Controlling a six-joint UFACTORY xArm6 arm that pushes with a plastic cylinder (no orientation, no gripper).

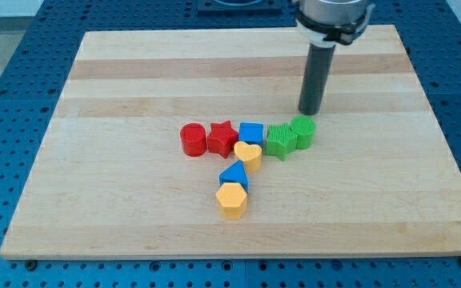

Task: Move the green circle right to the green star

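The green circle [303,132] sits on the wooden board, touching the right side of the green star [280,141]. My tip [309,111] is just above the green circle toward the view's top, very close to it; whether it touches the block I cannot tell. The dark rod rises from the tip toward the view's top edge.
A row runs left from the green star: blue cube [251,134], red star [222,138], red cylinder [193,139]. A yellow heart [248,155], blue triangle [234,175] and yellow hexagon [231,200] trail down toward the view's bottom. The wooden board [134,80] lies on a blue table.
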